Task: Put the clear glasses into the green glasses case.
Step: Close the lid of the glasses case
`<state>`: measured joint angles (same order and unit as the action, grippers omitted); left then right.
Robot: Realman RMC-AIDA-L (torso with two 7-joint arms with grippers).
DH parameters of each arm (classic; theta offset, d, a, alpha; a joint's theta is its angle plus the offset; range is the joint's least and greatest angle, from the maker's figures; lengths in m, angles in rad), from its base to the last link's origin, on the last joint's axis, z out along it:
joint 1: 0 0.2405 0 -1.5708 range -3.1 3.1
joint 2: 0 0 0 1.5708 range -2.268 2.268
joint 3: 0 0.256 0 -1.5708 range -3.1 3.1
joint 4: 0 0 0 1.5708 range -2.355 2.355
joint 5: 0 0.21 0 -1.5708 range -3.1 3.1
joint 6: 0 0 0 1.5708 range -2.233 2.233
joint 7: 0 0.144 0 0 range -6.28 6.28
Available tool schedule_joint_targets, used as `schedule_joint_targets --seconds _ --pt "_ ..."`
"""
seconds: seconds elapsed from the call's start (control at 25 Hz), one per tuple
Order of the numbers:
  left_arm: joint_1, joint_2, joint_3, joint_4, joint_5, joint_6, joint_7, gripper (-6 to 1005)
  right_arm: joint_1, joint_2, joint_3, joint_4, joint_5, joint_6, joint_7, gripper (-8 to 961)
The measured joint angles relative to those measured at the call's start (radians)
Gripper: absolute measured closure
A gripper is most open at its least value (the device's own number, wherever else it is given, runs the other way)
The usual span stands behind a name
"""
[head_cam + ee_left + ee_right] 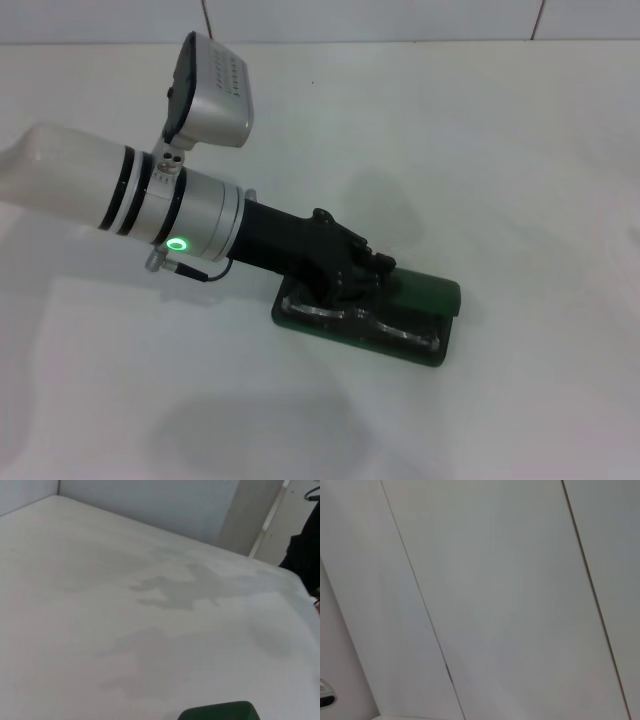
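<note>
Green glasses case (400, 318) is held open above white table (520, 180). Clear glasses (365, 318) inside. Left gripper (358, 275) at case, grip maybe closed, cannot tell.

Green glasses case (425, 296): dark green shell, darker grey-green lining in the open tray. Clear glasses (365, 322) colourless, reading as pale glints against the lining. Left gripper (362, 270) black, on a black forearm section; silver wrist with black bands, a lit green ring and a white upper sleeve. Table (520, 150) plain white, no pattern; faint grey shadow patches in the left wrist view.
</note>
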<state>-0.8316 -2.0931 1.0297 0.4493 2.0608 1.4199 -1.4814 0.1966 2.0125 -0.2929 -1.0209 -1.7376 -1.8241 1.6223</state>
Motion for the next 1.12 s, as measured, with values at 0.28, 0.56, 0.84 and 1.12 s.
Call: schedule_joint_targets --seconds 0.28,0.56,0.84,1.12 --pt "0.029 -0.004 0.004 0.0 -0.023 0.028 0.006 786 0.014 0.0 0.0 0.022 0.0 0.001 -0.011 471" --pt "0.07 -0.005 0.013 -0.014 -0.056 0.034 0.025 786 0.023 -0.001 0.0 0.025 0.0 0.001 -0.018 467" --pt "0.1 -0.006 0.056 -0.038 -0.116 0.031 0.056 786 0.026 -0.002 0.0 0.027 0.0 -0.005 -0.02 463" --pt "0.127 -0.008 0.056 -0.057 -0.162 0.035 0.098 786 0.026 0.0 0.0 0.036 0.003 -0.011 -0.021 458"
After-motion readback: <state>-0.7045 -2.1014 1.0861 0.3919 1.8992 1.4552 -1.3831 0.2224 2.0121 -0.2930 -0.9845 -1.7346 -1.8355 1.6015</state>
